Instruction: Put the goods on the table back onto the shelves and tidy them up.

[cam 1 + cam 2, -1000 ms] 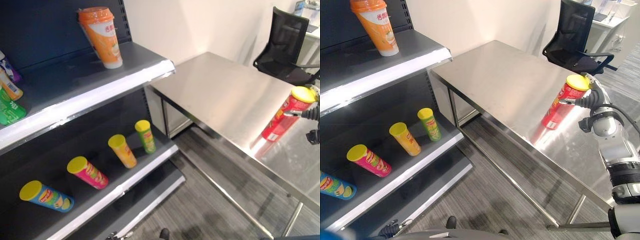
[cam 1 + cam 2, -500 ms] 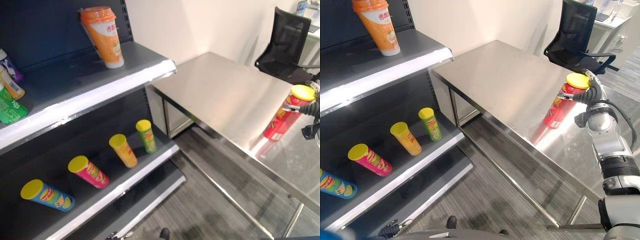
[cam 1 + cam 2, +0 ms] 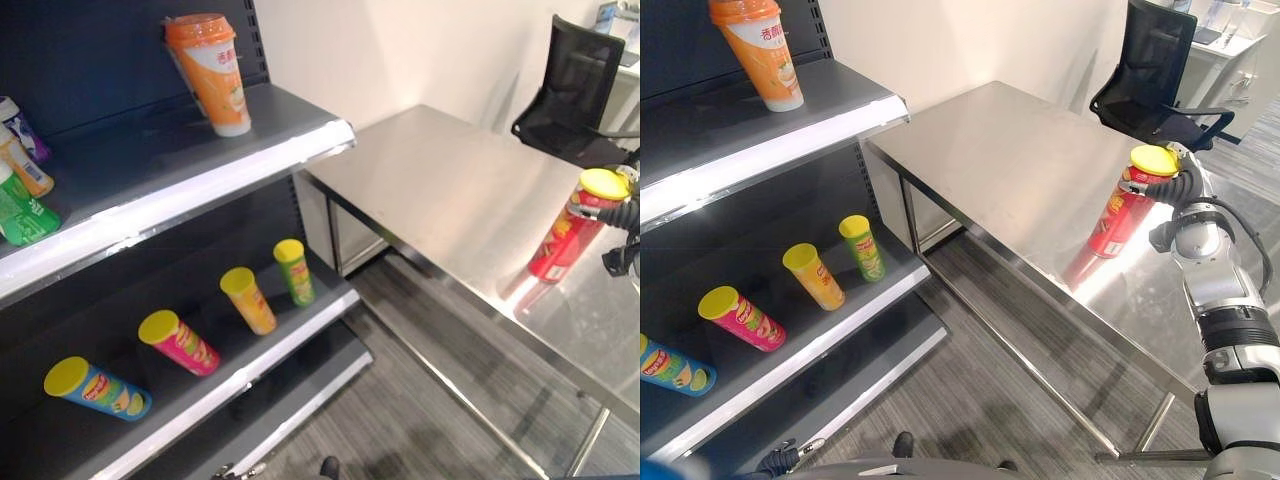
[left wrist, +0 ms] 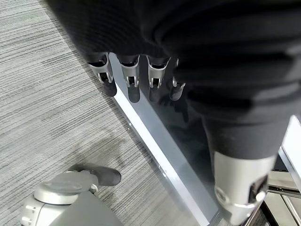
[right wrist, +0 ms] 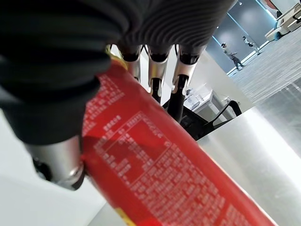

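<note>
Standing upright on the table (image 3: 1020,170), near its right end, the red can (image 3: 1123,205) has its yellow lid (image 3: 1154,160) on top and its base on the steel top. The right hand (image 3: 1180,185) is at the can's upper part, just under the lid, on the side away from the shelves. In the right wrist view the can (image 5: 160,179) lies against the palm, the thumb (image 5: 61,165) touching one side and the fingers (image 5: 181,80) reaching past the other side with only a slight bend, so the hold looks loose rather than tight.

The left hand (image 4: 141,75) hangs above the grey floor (image 4: 42,103), away from the table, fingers straight and holding nothing.

Left of the table, the shelves (image 3: 190,190) carry an orange cup (image 3: 210,70) on the upper board and four cans standing on the lower board: blue (image 3: 95,387), pink (image 3: 178,341), orange (image 3: 247,299) and green (image 3: 292,270).
</note>
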Tool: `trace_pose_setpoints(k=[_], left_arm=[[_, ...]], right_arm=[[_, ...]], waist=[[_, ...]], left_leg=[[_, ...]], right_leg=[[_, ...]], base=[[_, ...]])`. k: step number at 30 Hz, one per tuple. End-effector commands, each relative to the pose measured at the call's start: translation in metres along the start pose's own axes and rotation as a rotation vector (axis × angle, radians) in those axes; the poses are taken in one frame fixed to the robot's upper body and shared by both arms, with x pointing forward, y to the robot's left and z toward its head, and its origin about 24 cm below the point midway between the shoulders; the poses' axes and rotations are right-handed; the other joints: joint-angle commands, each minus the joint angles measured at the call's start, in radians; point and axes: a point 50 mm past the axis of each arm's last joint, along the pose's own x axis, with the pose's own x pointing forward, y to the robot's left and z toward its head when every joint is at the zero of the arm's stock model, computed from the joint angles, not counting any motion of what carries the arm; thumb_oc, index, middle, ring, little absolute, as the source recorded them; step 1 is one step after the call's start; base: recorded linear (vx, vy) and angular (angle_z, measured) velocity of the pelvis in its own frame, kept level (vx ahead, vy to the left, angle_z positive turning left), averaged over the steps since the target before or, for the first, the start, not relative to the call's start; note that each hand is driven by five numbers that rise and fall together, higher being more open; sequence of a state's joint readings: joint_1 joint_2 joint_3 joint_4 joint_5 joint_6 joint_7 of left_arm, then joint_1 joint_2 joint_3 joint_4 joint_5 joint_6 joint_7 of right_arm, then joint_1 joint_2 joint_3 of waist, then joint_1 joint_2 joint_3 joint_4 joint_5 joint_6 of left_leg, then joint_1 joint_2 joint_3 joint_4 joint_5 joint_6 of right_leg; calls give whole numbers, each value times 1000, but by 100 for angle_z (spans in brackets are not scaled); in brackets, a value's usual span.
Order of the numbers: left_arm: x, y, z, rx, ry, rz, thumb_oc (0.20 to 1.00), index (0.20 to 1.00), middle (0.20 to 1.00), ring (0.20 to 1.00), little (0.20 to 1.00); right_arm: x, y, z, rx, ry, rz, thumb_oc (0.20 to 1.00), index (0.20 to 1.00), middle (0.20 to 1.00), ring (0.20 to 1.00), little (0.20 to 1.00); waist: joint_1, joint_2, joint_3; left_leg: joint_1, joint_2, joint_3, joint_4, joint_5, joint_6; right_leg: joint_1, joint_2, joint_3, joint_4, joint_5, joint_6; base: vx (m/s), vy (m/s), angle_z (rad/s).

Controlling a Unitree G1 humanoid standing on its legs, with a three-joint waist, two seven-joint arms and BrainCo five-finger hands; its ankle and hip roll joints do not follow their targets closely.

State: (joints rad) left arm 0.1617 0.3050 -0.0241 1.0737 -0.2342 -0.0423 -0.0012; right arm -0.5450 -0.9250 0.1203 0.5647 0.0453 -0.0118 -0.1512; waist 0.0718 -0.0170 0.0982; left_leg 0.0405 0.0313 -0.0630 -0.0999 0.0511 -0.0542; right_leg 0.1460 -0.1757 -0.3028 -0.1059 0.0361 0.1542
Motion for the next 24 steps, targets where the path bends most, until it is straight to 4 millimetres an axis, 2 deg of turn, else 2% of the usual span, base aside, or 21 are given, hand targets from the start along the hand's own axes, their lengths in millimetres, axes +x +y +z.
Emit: trace_pose_setpoints(k=[1,6,8,9,10,11,13,17,19,21,23,24], left_arm=[[5,13,23,39,-48,41,1000,1000,1000,1000,1000],[5,14,26,34,-56,47,1000,1000,1000,1000,1000],[6,16,30,20,-64,58,1000,1000,1000,1000,1000],[6,16,31,23,-65,58,1000,1000,1000,1000,1000],[7,17,34,5,-75,70,1000,1000,1000,1000,1000],[7,17,35,8,-75,70,1000,1000,1000,1000,1000],[7,19,39,-1,-91,81,1000,1000,1000,1000,1000],[7,23,42,-27,-102,96,1000,1000,1000,1000,1000],[7,21,46,-44,-119,92,1000,1000,1000,1000,1000],[7,19,54,-66,-151,84,1000,1000,1000,1000,1000],[8,14,65,-86,-187,72,1000,1000,1000,1000,1000],[8,13,76,-107,-228,71,1000,1000,1000,1000,1000]], right_arm=[[10,-9,21,-48,-74,-9,200,200,200,200,200],[7,-15,24,-50,-97,-37,200,200,200,200,200],[1,-23,39,16,-183,-92,200,200,200,200,200],[0,-23,38,17,-181,-93,200,200,200,200,200],[-7,-32,60,73,-300,-151,200,200,200,200,200],[-8,-32,59,73,-298,-152,200,200,200,200,200],[-19,-41,83,123,-436,-193,200,200,200,200,200],[-42,-48,115,218,-636,-203,200,200,200,200,200],[-51,-49,130,258,-726,-194,200,200,200,200,200],[-60,-51,146,289,-818,-189,200,200,200,200,200],[-67,-54,158,308,-890,-189,200,200,200,200,200],[-72,-60,166,292,-935,-194,200,200,200,200,200]], waist=[[37,-14,-6],[30,-13,-7],[18,-9,-8],[20,-10,-8],[11,-6,-9],[13,-7,-9],[6,-4,-10],[5,2,-12],[10,5,-8],[23,10,15],[41,14,42],[51,14,73]], left_leg=[[38,56,52,13,-92,-62],[43,56,57,13,-95,-61],[48,58,60,13,-98,-61],[49,58,60,13,-98,-61],[51,61,61,13,-99,-62],[51,61,61,13,-99,-62],[52,66,63,13,-99,-65],[56,90,64,13,-87,-83],[45,111,55,13,-64,-102],[8,144,24,13,-7,-136],[-56,170,-15,13,67,-177],[-128,186,-5,13,134,-190]], right_leg=[[36,-32,-8,19,-70,33],[38,-31,-5,19,-70,33],[37,-31,0,19,-72,33],[38,-31,0,19,-72,33],[35,-28,6,19,-74,31],[36,-27,6,19,-75,31],[35,-23,14,20,-80,29],[33,-5,18,44,-107,12],[32,18,14,45,-125,-2],[30,53,1,42,-143,-28],[32,80,-32,21,-157,-44],[28,86,-79,19,-168,-52]], base=[[0,0,0],[0,0,0],[0,0,0],[0,-36,1],[0,0,0],[-9,-44,0],[-13,-55,-6],[-37,-124,-5],[-71,-206,-4],[-171,-269,10],[-299,-270,56],[-369,-222,124]])
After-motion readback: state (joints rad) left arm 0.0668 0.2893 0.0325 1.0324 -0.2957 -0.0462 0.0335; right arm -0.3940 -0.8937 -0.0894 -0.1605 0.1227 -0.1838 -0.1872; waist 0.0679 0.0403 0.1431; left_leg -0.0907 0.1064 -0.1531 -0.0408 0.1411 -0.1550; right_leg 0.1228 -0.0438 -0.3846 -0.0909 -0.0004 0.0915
